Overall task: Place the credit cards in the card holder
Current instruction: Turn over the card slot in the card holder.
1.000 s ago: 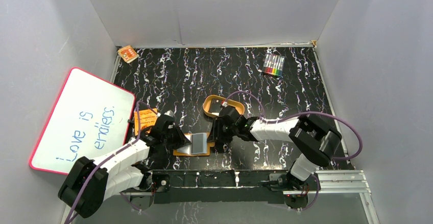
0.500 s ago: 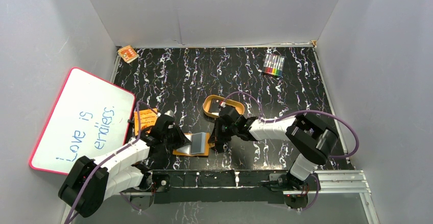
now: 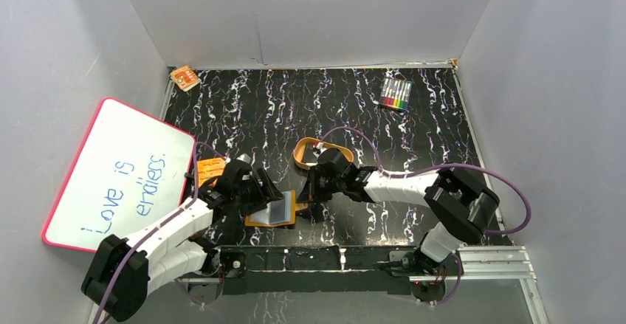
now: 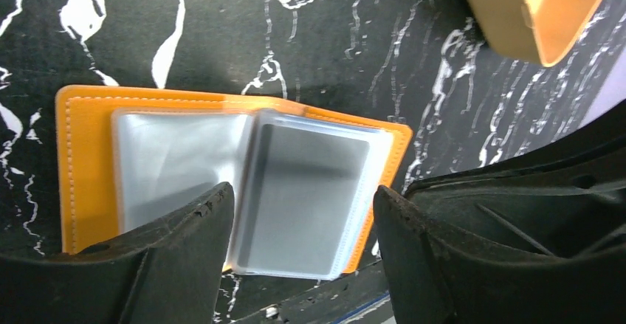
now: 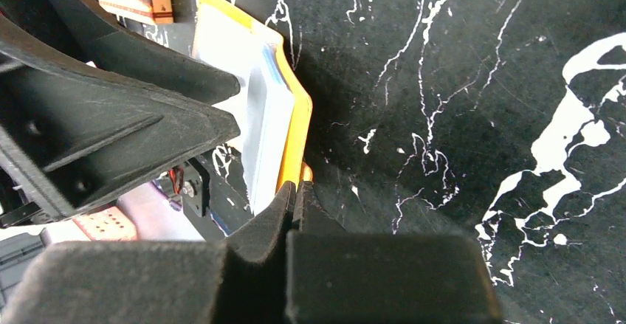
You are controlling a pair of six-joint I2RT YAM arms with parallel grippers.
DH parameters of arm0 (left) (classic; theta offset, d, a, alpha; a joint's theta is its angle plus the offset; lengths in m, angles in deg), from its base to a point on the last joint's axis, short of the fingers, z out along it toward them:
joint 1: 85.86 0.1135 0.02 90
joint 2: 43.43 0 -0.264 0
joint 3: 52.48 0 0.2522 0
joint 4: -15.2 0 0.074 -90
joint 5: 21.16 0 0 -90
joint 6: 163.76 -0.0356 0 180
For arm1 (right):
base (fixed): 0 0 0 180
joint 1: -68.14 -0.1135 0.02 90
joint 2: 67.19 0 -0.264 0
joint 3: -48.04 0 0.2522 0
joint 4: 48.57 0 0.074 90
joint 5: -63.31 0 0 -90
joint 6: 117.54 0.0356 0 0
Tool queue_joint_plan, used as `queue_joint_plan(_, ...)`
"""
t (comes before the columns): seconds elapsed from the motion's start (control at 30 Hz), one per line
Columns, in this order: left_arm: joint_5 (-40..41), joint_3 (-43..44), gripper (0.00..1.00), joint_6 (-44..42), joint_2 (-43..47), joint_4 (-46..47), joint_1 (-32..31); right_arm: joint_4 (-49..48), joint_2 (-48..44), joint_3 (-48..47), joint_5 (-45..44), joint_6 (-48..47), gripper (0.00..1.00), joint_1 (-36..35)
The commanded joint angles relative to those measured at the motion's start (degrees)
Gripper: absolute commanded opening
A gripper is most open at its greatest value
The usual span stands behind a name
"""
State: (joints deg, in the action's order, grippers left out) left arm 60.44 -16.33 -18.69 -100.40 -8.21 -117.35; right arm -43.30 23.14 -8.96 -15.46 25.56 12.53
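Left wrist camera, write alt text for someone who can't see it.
An open orange card holder with clear sleeves lies on the black marbled table, framed between the open fingers of the left gripper. The corner of a tan tray shows at top right.

Both arms reach low over the near middle of the table, the left gripper (image 4: 301,193) with fingers spread apart, the right gripper (image 5: 295,188) pinched fully closed.
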Motion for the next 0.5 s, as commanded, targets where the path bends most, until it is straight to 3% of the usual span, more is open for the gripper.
queue_joint_plan(0.0, -2.4, 3.3, 0.69, 0.2, 2.4, -2.3, -0.3, 0.8, -2.6, -2.6, 1.2, -1.7, 0.00, -0.1)
queue_joint_plan(0.47, -5.1, 3.8, 0.71, -2.3, -2.6, 0.7, -0.2, -1.7, -5.0, -2.7, 3.3, -1.6, 0.00, 0.0)
